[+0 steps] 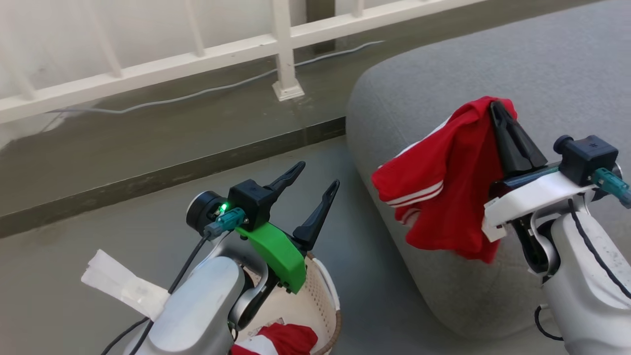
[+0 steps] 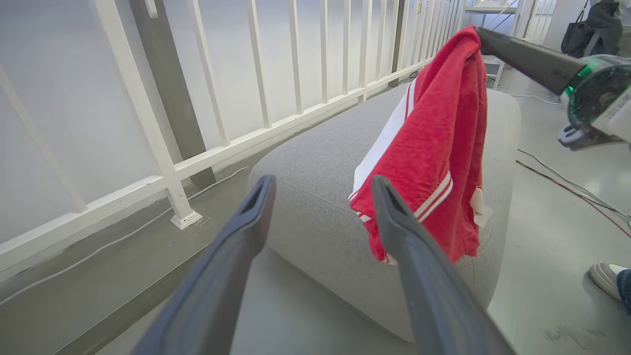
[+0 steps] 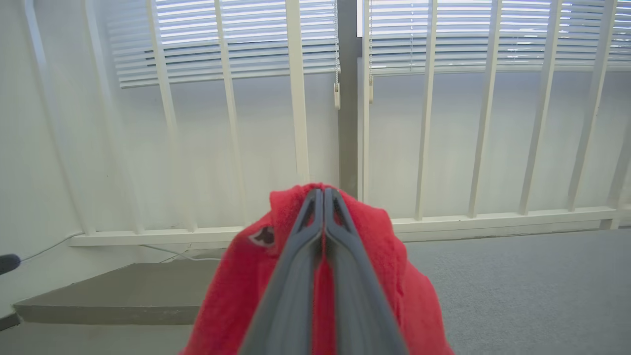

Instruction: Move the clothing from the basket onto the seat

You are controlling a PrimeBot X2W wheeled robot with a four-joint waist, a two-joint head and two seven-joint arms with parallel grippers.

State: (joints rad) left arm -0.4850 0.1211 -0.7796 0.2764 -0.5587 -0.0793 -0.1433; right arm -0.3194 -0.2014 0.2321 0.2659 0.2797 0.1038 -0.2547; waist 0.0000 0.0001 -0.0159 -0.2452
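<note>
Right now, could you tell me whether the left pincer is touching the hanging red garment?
Apart. The head view shows bare floor between the open left pincer and the red garment held by the right pincer.

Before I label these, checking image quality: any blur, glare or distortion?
Head view: even light, sharp. Left wrist view: railing bars fan out, left gripper soft up close. Right wrist view: bright blinds behind, right gripper shut on the clothing, blurred.
</note>
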